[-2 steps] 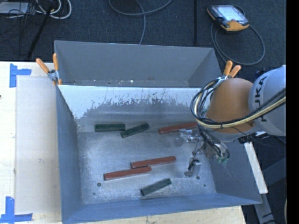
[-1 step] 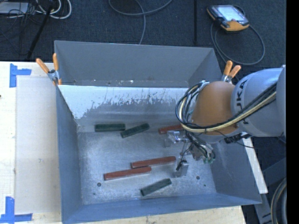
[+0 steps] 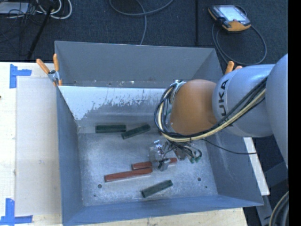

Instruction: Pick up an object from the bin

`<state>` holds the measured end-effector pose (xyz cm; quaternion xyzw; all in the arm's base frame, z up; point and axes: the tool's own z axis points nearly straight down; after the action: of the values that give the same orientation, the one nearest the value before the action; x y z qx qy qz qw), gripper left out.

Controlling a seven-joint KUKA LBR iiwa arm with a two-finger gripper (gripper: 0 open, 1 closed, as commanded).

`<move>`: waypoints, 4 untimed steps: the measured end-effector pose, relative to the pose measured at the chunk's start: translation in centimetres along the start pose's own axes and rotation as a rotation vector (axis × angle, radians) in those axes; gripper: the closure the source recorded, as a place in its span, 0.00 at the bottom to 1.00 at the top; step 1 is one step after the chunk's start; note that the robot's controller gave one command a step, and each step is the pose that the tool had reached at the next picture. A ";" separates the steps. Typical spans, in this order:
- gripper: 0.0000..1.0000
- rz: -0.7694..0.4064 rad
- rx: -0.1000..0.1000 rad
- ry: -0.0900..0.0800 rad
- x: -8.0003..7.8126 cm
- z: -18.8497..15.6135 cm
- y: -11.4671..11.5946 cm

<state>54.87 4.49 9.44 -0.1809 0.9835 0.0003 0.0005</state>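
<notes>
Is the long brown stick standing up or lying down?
Lying down. The long brown stick lies flat on the bin floor, its whole length showing, left of the gripper.

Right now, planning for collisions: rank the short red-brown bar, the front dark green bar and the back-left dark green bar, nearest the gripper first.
1. Short red-brown bar, right at the gripper.
2. Front dark green bar, toward the view's bottom.
3. Back-left dark green bar, far-left floor.
</notes>
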 end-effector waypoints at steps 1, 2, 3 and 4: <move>0.00 -0.002 0.000 0.000 0.0 0.0 0.0; 0.00 -0.002 0.000 0.000 0.0 0.0 0.0; 1.00 -0.140 -0.001 0.003 -0.5 2.5 -0.3; 1.00 -0.140 -0.001 0.003 -0.5 2.5 -0.3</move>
<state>55.40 4.41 6.97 -0.2493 0.9684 0.0004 -0.0009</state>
